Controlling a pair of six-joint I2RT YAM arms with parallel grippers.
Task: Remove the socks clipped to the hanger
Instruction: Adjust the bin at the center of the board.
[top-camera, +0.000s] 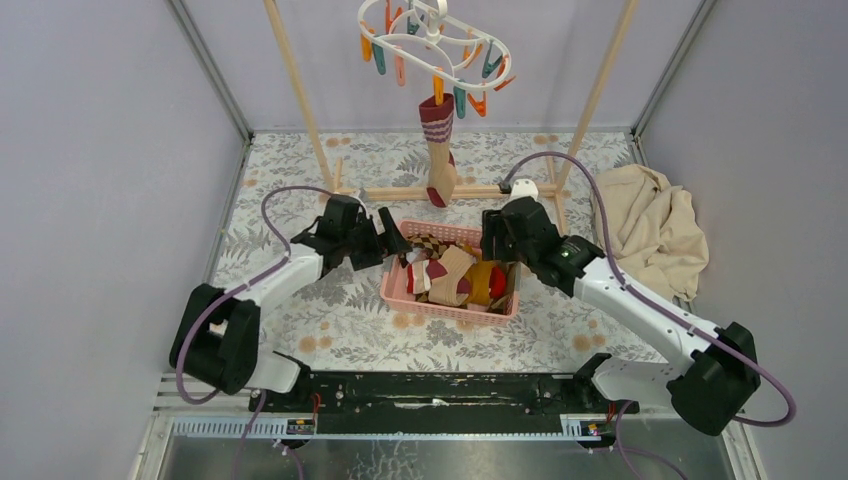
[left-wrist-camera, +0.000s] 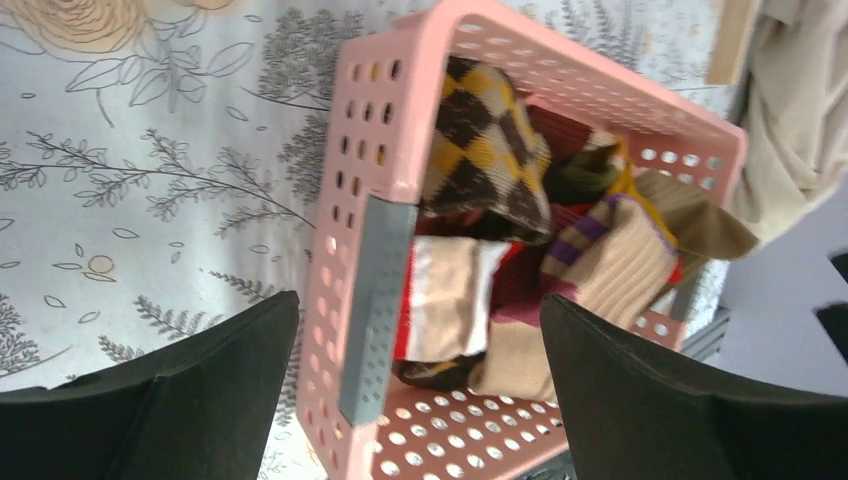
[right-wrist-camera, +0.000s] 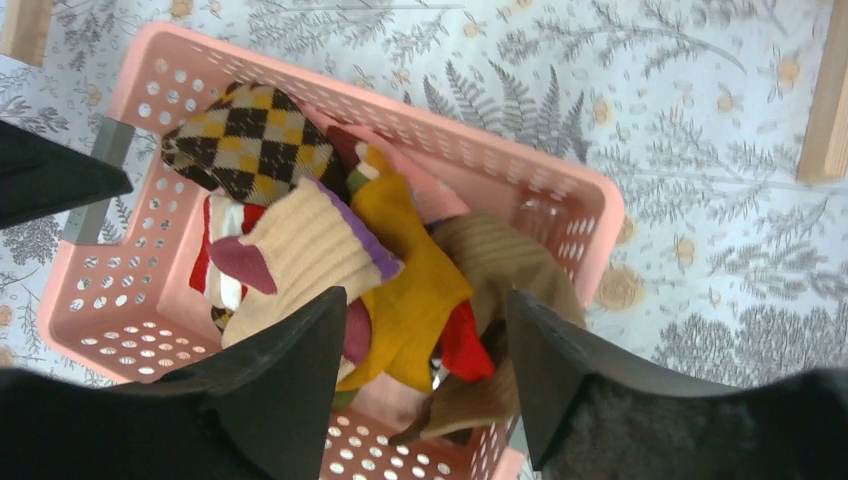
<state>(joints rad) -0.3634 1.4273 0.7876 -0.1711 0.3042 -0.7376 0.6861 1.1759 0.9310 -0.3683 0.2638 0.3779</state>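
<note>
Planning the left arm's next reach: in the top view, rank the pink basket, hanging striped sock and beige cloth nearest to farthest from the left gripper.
1. The pink basket, right beside the left gripper.
2. The striped sock, hanging beyond the basket.
3. The beige cloth, far right.

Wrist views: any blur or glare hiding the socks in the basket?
Left wrist: basket sharp, no glare, cloth at the right edge soft. Right wrist: socks crisp, evenly lit; claw fingers plain black. Top: soft light, hanging sock clear.
</note>
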